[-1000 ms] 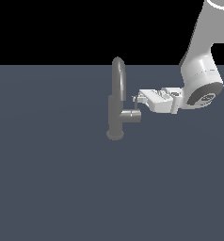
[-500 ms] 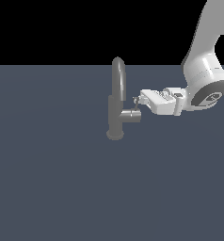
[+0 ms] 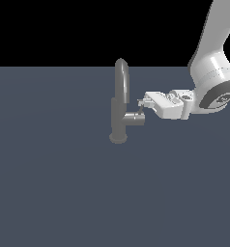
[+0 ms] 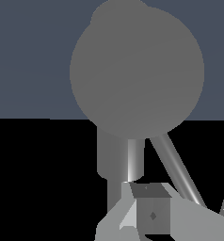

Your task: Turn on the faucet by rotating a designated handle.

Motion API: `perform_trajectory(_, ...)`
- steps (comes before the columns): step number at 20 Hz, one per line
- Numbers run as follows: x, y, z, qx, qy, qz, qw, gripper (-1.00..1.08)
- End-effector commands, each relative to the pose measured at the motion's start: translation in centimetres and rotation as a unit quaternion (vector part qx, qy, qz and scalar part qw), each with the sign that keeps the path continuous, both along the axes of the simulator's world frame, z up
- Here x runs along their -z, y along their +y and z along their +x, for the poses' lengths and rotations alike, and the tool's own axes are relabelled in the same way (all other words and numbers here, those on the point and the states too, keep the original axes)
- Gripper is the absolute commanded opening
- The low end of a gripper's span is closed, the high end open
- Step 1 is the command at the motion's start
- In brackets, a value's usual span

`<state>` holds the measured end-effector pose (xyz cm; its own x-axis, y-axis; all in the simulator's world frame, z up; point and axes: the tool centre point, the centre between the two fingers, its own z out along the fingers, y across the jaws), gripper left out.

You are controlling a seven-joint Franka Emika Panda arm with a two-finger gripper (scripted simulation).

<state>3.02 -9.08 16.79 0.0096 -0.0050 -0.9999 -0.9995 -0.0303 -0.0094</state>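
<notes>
- Exterior view first: the claw point(image 3: 142, 104) comes in level from the exterior view's right, its tips right at the faucet point(image 3: 120, 103), just above the short side stub.
- The handle point(image 3: 139, 110) sits directly below the claw's tips, a thin rod rising from the stubby cylinder point(image 3: 135, 118); tip and rod look to be touching or nearly so, though at this size I cannot call it for certain.
- Claw state: cannot tell. Neither view shows the gap between the fingers clearly, and nothing is plainly clamped.
- Progress, as I judge it: the approach is done, the claw is at the lever. The turn itself seems to have begun; no sign here that the tap is running or how far the lever has swung.
- Wrist view adds the close-up: the stub's round end point(image 4: 136, 70) fills the picture dead ahead of the claw, and the slim handle rod point(image 4: 174, 167) slants right beside one finger point(image 4: 149, 207).
- The exterior view alone shows the arched spout, the round base on the worktop point(image 3: 64, 193) and the arm's line of reach.
</notes>
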Motion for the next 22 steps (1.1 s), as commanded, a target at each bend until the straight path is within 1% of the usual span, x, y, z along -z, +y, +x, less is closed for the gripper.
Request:
perform_trajectory(1, 0.7, -0.1, -1.1, -0.001, 0.004, 0.002, 1.0, -1.0)
perform_trajectory(11, 2.5, -0.3, -4.5, -0.002, 0.006, 0.002, 1.0, -1.0)
perform_trajectory(12, 2.5, -0.3, -4.5, -0.002, 0.006, 0.002, 1.0, -1.0)
perform_trajectory(13, 1.5, -0.1, -3.5, -0.002, -0.006, 0.0, 1.0, -1.0)
perform_trajectory(22, 7.6, -0.3, -5.7, -0.002, 0.005, 0.002, 1.0, -1.0)
